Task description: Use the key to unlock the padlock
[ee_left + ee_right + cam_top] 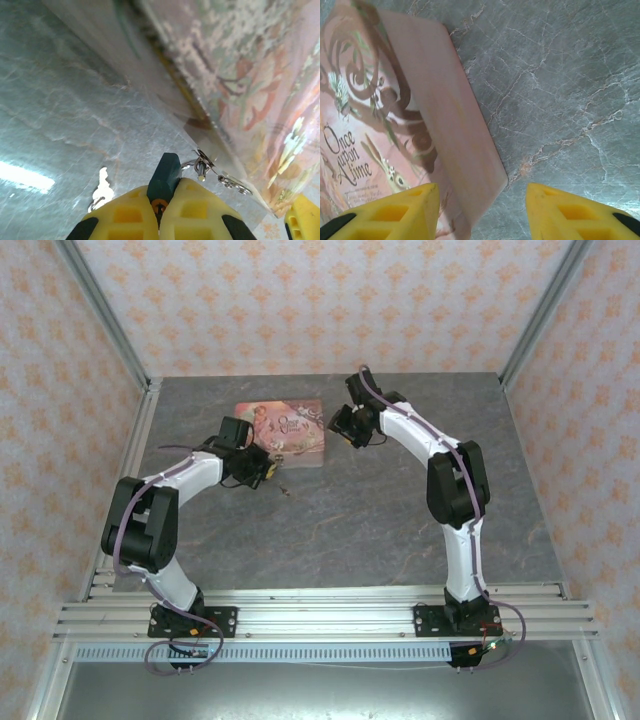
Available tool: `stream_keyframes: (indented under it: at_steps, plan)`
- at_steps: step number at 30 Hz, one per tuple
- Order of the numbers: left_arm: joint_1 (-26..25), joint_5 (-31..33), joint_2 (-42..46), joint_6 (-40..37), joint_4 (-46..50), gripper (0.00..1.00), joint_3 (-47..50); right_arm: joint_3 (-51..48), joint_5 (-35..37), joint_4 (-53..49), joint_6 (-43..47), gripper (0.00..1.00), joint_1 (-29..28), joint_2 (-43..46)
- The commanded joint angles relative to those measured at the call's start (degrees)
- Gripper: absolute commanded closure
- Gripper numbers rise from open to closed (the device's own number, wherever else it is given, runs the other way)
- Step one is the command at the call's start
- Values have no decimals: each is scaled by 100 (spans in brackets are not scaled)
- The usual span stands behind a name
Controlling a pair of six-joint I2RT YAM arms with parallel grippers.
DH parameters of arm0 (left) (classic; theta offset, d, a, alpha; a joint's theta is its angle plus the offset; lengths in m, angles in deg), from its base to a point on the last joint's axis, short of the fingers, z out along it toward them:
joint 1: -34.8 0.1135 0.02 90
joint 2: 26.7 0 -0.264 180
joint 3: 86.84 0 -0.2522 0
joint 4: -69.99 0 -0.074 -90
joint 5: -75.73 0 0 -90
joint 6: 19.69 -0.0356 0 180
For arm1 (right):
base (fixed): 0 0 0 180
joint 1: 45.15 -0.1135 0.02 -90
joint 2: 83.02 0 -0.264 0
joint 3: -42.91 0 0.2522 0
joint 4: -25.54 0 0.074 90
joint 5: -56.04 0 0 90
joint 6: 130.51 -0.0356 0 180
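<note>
Well, my left fingers clamp the blocky teal padlock beside the glossy pink box; the flat pale key lies on the veined grey counter; right fingers stand apart.

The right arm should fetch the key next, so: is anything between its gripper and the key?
A corner of the box lies below the open right gripper, toward the key. The key lies on the table beside the left gripper, shut on the padlock. Passing above the box looks free.
</note>
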Motion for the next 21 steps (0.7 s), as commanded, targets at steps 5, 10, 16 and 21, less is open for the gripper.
stream_keyframes:
  at_steps: [5, 10, 16, 21]
  plan:
    - [80, 328, -179, 260, 2016, 100, -568, 67, -58, 61, -79, 51, 59, -26]
    - [151, 328, -184, 480, 1957, 100, -712, -52, -133, 236, -195, 51, 71, -47]
    - [262, 450, -760, -529, 2706, 100, -1712, 420, -331, 313, -233, 50, 124, -373]
    - [583, 771, -1419, -1442, 3329, 100, -2601, 873, -579, 24, -62, 50, 124, -650]
